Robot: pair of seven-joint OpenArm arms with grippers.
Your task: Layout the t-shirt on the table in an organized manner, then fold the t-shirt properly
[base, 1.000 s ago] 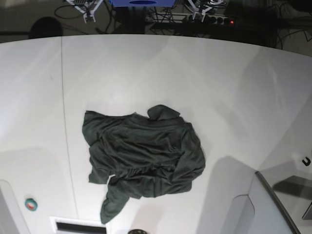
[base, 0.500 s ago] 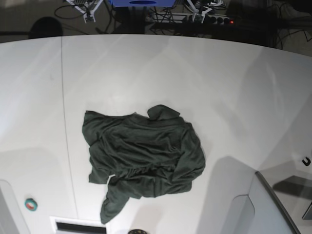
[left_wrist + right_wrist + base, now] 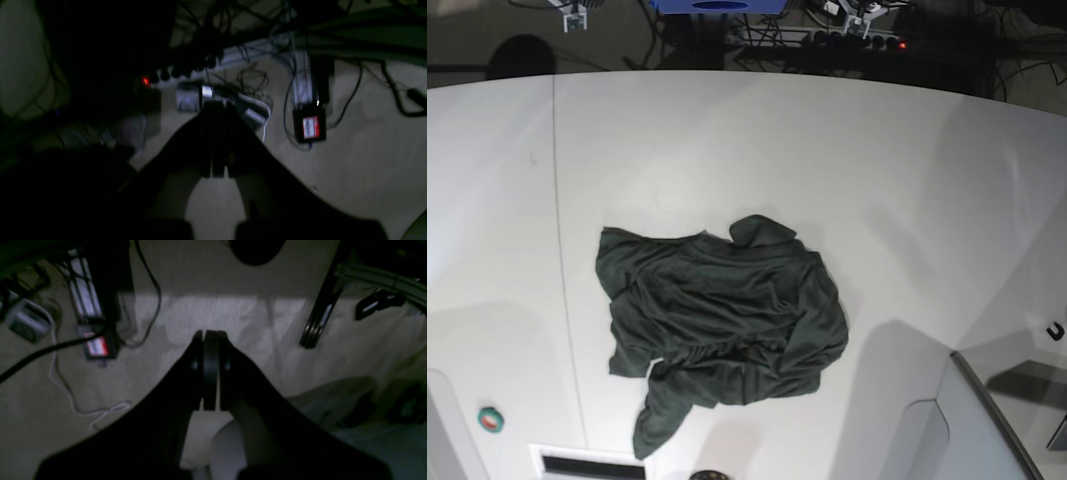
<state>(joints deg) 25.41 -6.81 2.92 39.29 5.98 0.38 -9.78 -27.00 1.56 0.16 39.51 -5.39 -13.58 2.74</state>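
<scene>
A crumpled t-shirt (image 3: 722, 330) lies mid-frame on the worktop (image 3: 877, 180); both arms' fingers (image 3: 218, 140) (image 3: 210, 370) together, gripping nothing. Best grasp outer corners, then spread.

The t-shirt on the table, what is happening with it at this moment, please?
Nothing is handling it now. The dark green t-shirt lies crumpled in a heap on the white table, not laid out and not folded. Both arms are away from it: the left gripper and the right gripper have their fingers shut, hold nothing, and face the floor with its cables beyond the table.
</scene>
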